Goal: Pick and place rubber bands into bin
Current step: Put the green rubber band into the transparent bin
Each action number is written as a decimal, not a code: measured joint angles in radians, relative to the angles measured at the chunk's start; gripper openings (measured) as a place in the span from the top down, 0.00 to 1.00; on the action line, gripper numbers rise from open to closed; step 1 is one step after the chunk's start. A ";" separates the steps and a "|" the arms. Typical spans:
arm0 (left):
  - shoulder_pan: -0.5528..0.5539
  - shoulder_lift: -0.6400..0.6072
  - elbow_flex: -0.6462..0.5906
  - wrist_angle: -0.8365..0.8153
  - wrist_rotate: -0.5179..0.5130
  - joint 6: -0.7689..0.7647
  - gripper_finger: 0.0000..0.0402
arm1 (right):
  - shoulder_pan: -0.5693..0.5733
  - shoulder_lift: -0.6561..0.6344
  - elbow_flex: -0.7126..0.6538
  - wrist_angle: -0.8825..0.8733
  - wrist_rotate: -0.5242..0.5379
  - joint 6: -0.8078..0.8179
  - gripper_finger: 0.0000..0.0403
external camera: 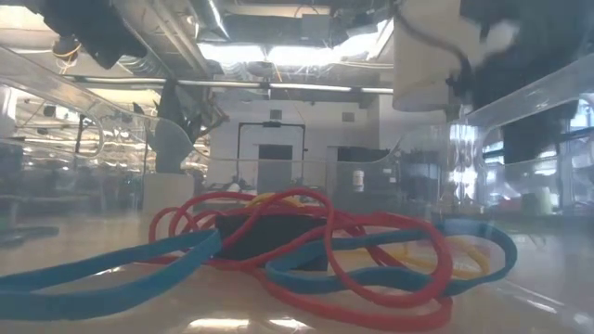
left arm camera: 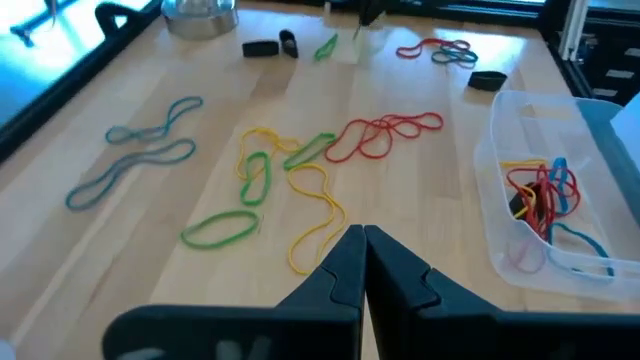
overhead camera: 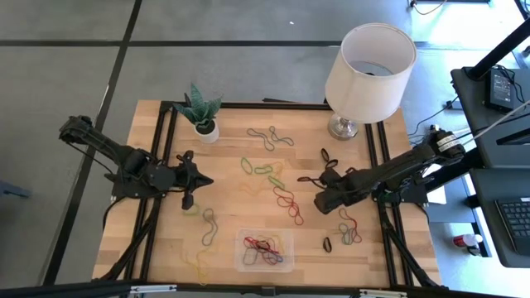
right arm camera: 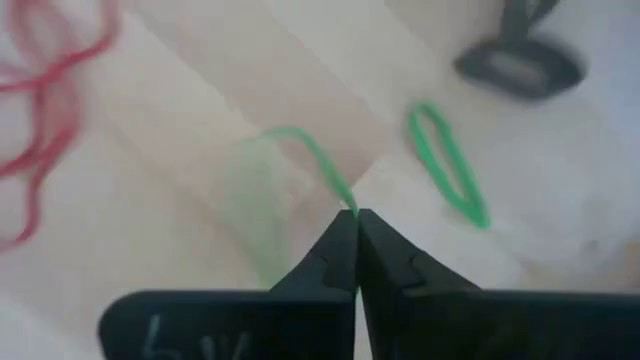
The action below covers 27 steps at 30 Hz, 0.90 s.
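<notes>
Right gripper [right arm camera: 356, 222]: we see its two fingers pressed together on a thin green band [right arm camera: 318, 165], which rises from the tips; in the high view it sits right of the table's middle.
Left gripper [left arm camera: 364, 240]: we see the fingers closed tip to tip with nothing between them, hovering over the table's left side.
Bin [overhead camera: 242, 240]: one clear container at the front edge of the table, between the two arms.
Bands in the bin [overhead camera: 265, 249]: we count roughly four or five tangled loops, red, blue, yellow and one dark; the exact number we cannot tell.
Loose bands [overhead camera: 269, 175]: we make out about a dozen or more scattered over the wood, in green, yellow, red, blue and black, in clusters at the back, middle, front left and right.
Lamp [overhead camera: 368, 62]: one, white shade, back right corner.
Plant [overhead camera: 199, 110]: one small potted one, back left.
</notes>
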 joint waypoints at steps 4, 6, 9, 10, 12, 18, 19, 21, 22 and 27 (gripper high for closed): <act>0.000 0.004 0.000 -0.001 0.000 0.059 1.00 | 0.038 0.030 0.164 -0.091 0.067 -0.002 1.00; 0.000 0.003 0.000 -0.001 0.000 0.075 1.00 | 0.054 0.069 0.253 -0.140 0.083 -0.002 1.00; 0.000 -0.013 0.000 -0.005 0.007 0.126 1.00 | 0.075 0.160 0.401 -0.210 0.095 -0.002 1.00; 0.000 -0.019 0.000 -0.007 0.012 0.140 1.00 | 0.080 0.199 0.453 -0.232 0.097 -0.002 1.00; 0.000 -0.035 0.000 -0.020 0.028 0.159 1.00 | 0.088 0.288 0.563 -0.267 0.097 -0.002 1.00; -0.001 -0.090 0.000 -0.073 0.090 0.162 1.00 | 0.107 0.540 0.912 -0.338 0.094 -0.002 1.00; -0.001 -0.096 0.000 -0.081 0.097 0.162 1.00 | 0.111 0.575 0.968 -0.346 0.093 -0.001 1.00; -0.001 -0.102 0.000 -0.094 0.113 0.163 1.00 | 0.117 0.644 1.074 -0.358 0.090 0.001 1.00; -0.001 -0.103 0.000 -0.097 0.122 0.167 1.00 | 0.121 0.675 1.122 -0.370 0.083 0.002 1.00; -0.001 -0.101 0.000 -0.107 0.181 0.186 1.00 | 0.135 0.817 1.318 -0.429 -0.012 0.030 1.00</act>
